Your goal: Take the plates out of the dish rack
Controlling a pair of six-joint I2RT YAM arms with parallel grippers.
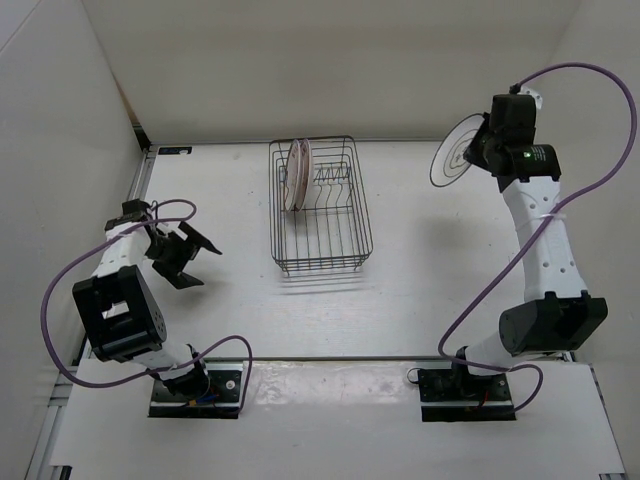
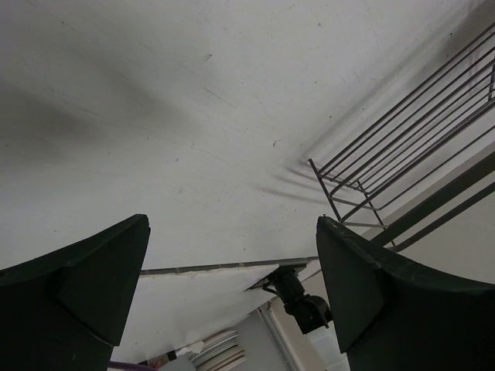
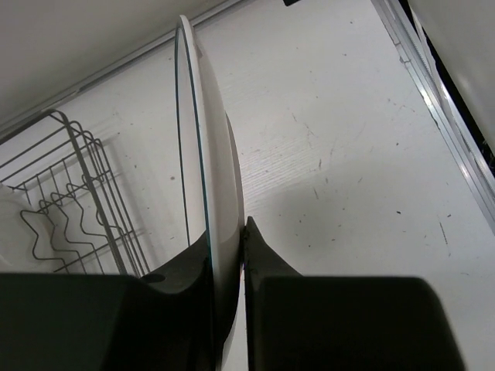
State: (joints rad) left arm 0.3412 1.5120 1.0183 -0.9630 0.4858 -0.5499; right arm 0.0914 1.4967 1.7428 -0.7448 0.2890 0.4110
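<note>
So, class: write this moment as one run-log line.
right gripper: shut on white plate, held on edge right of rack | left gripper: open, empty | pink plates: upright in rack

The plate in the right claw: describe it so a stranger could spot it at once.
Start at the dish rack in the middle of the table, then look to its far right, where the right claw pinches a plate by its rim. It is white with thin dark rings, unlike the pink-patterned plates standing in the rack.
</note>
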